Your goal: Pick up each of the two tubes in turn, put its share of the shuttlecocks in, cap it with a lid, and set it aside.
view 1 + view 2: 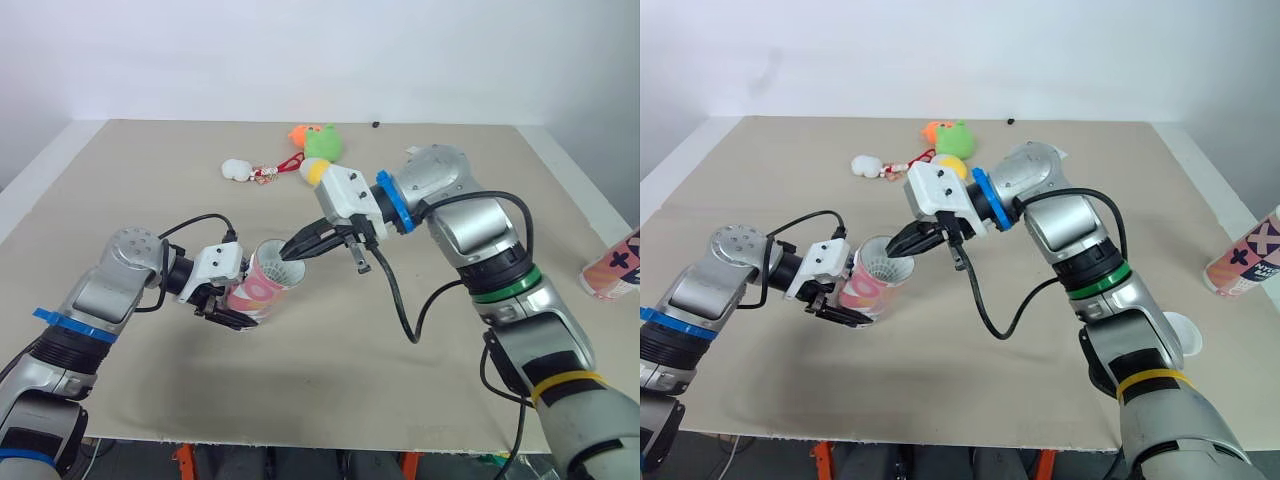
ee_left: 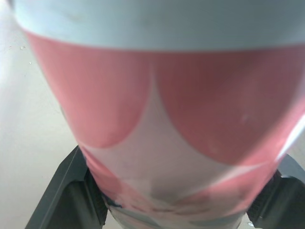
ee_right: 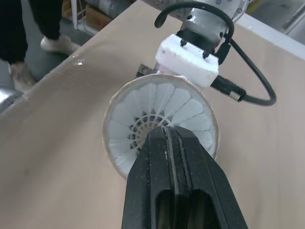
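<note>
Left tool (image 1: 230,306) clamps pink cylindrical tube (image 1: 266,282); right tool (image 1: 291,257) clenched, tips on feathered shuttlecock (image 3: 143,106).

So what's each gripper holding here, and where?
Left gripper: the pink tube, fingers around its lower body. Right gripper: fingers shut, tips against the shuttlecock in the tube's mouth, apparently gripping nothing.
</note>
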`<state>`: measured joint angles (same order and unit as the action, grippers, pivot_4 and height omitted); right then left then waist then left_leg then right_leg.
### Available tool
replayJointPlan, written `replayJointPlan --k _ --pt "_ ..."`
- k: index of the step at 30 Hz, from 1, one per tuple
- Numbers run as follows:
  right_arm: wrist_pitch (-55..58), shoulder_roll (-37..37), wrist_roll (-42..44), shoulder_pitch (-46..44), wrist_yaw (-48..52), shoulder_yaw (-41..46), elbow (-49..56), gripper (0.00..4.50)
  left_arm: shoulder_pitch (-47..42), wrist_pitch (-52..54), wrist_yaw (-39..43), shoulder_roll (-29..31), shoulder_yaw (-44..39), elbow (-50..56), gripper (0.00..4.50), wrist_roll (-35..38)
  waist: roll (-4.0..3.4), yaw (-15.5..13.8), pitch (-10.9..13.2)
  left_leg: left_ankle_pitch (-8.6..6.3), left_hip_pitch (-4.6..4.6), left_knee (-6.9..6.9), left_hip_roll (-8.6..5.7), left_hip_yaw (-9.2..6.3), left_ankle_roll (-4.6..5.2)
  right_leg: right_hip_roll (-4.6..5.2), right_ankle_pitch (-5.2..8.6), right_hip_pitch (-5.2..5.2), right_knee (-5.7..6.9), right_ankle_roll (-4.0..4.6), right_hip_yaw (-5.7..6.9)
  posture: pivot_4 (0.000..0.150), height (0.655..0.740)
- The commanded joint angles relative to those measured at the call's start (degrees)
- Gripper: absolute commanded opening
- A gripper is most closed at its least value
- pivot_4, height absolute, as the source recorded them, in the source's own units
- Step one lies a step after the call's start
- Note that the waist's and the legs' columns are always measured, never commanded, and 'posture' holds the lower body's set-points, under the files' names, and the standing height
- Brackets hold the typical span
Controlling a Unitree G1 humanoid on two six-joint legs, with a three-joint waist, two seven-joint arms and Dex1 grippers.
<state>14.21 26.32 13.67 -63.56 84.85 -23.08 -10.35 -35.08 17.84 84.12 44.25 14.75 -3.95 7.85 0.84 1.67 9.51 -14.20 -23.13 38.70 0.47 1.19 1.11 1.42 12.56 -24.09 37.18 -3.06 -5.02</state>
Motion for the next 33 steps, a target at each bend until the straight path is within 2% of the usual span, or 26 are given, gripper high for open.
replayJointPlan --k 1,9,16,20,27,30,33 --pt "-2.32 -2.20 -3.06 -2.93 0.65 -1.97 -2.41 0.09 0.46 0.34 -1.24 -0.36 1.46 -0.65 3.08 -1.24 0.00 0.00 0.00 0.00 0.00 0.00 0.00 -0.02 0.00 0.00 0.00 0.00 0.01 0.01 0.00 0.150 0.7323" --pt "-5.63 -9.72 -9.48 -4.15 4.77 -10.75 -9.76 0.09 1.26 0.55 -2.08 -0.48 1.17 0.03 3.08 -1.20 -0.01 -0.25 -0.02 0.09 -0.01 0.00 0.02 -0.17 -0.16 -0.03 0.05 0.00 0.13 0.17 0.22 0.150 0.7323" --pt "-5.08 -16.39 -9.79 -5.06 6.94 -12.38 -12.13 0.09 2.41 0.88 -2.36 -0.25 0.76 1.10 3.08 -0.95 -0.02 -0.11 -0.08 0.13 0.11 -0.03 0.14 -0.38 -0.22 -0.17 0.09 0.05 0.23 0.37 0.36 0.150 0.7323" --pt "-1.94 -17.65 -7.11 -5.03 7.45 -9.86 -11.34 0.09 3.02 1.15 -2.53 -0.09 0.41 1.70 3.08 -0.85 -0.02 0.14 -0.08 0.13 0.29 -0.06 0.23 -0.40 -0.22 -0.33 0.23 0.07 0.55 0.62 0.40 0.150 0.7323" --pt "6.92 -12.28 3.51 -9.09 7.65 -1.46 -9.47 0.09 3.54 1.03 -2.60 0.08 0.17 1.95 3.08 -0.82 -0.03 0.10 -0.03 0.13 0.12 -0.07 0.21 -0.90 -0.23 -0.34 0.47 -0.08 0.94 0.87 0.72 0.150 0.7323" --pt "8.41 -5.41 8.09 -9.13 7.65 -1.27 -7.25 0.09 3.54 0.77 -2.60 -0.05 0.13 1.77 3.08 -0.76 -0.05 0.01 -0.02 0.13 0.03 -0.07 0.14 -1.05 -0.23 -0.23 0.48 -0.13 0.93 0.85 0.77 0.150 0.7323" --pt "7.21 1.91 8.40 -7.82 7.65 -2.51 -5.77 0.09 3.42 0.14 -2.64 -0.41 0.06 1.31 3.08 -0.74 -0.03 -0.42 -0.03 0.13 0.01 -0.07 0.02 -1.13 -0.23 -0.06 0.53 -0.07 0.88 0.77 0.90 0.150 0.7323"
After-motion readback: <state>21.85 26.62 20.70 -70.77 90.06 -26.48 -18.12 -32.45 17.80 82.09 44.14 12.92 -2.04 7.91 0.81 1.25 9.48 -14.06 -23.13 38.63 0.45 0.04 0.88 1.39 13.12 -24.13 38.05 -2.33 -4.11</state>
